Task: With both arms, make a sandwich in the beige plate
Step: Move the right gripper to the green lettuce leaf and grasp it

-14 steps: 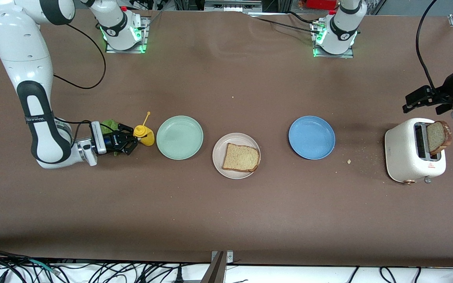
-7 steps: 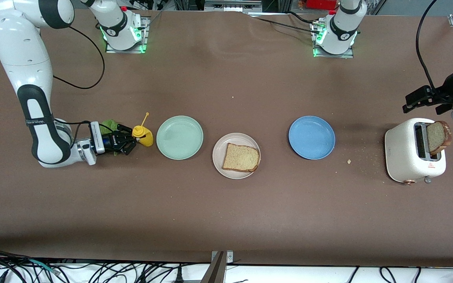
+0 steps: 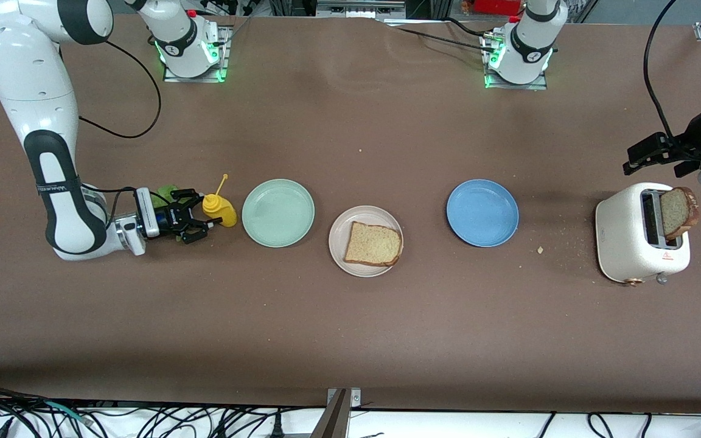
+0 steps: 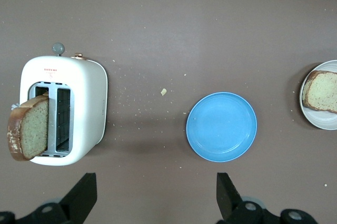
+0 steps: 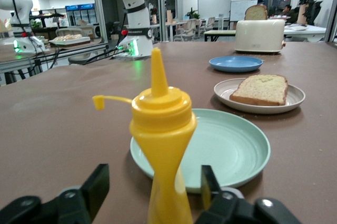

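One bread slice (image 3: 373, 244) lies flat in the beige plate (image 3: 375, 214), seen again as bread (image 5: 260, 88) on plate (image 5: 295, 98). A second slice (image 3: 678, 212) sticks up out of the white toaster (image 3: 636, 237). The green lettuce (image 3: 167, 192) lies at the right arm's end, mostly hidden by the right gripper (image 3: 197, 215). That gripper is low at the table and open, its fingers (image 5: 97, 186) on either side of a yellow squeeze bottle (image 5: 163, 129) without touching it. My left gripper (image 3: 645, 155) hangs open and empty above the table beside the toaster (image 4: 63, 111).
The mint green plate (image 3: 277, 213) sits just past the yellow bottle (image 3: 218, 208), toward the beige plate. The blue plate (image 3: 482, 213) lies between the beige plate and the toaster. Crumbs are scattered near the toaster.
The right gripper opened and let go of the yellow bottle, which now stands upright. The gripper drew back slightly toward the right arm's end. The left arm has not moved.
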Controlling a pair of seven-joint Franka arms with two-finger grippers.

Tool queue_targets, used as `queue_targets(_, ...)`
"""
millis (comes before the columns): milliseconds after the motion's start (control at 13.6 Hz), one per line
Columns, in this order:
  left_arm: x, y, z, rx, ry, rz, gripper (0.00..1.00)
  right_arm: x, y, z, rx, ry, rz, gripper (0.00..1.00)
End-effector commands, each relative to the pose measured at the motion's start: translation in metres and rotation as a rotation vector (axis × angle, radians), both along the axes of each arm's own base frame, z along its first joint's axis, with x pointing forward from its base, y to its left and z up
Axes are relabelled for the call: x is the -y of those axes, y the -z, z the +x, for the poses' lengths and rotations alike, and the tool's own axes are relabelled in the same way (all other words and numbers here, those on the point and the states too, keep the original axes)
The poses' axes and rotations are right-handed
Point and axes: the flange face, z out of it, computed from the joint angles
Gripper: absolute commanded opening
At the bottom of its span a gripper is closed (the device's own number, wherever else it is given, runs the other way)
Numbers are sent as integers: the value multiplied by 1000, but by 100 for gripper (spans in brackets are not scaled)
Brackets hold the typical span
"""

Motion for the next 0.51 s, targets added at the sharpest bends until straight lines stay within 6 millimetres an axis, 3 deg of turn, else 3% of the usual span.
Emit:
queue_targets(0,-2,0,0,4,2,39,100,20,-43,19,-68,-48,-136,100)
queue_targets(220,-2,0,0,5,4,39,100,31,-109,31,-174,-12,-310,100)
queue_targets(441,-2,1,1,4,4,39,100,39,-157,31,-319,69,-559,100)
